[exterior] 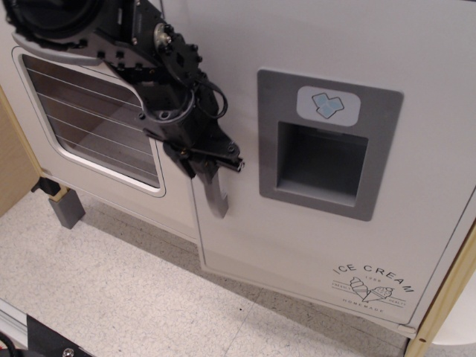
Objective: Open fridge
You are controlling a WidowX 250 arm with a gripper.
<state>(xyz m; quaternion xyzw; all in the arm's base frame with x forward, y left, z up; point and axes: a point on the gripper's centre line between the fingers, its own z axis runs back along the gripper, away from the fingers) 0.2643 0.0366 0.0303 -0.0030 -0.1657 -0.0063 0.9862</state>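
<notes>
The pale grey fridge door (297, 245) fills the right of the view, with its dark grey ice-dispenser recess (323, 160) and the "ICE CREAM" logo (370, 286). Its left edge stands swung out a little, overlapping the oven door beside it. My black gripper (208, 165) reaches in from the upper left and is shut on the fridge's vertical curved grey handle (215, 197). Only the handle's lower end shows below the fingers.
The oven door with a window (97, 126) and a horizontal grey handle (56, 58) is at left, partly behind my arm. A grey block (65, 208) stands on the speckled floor (134, 297). A wooden post (446, 297) borders the right.
</notes>
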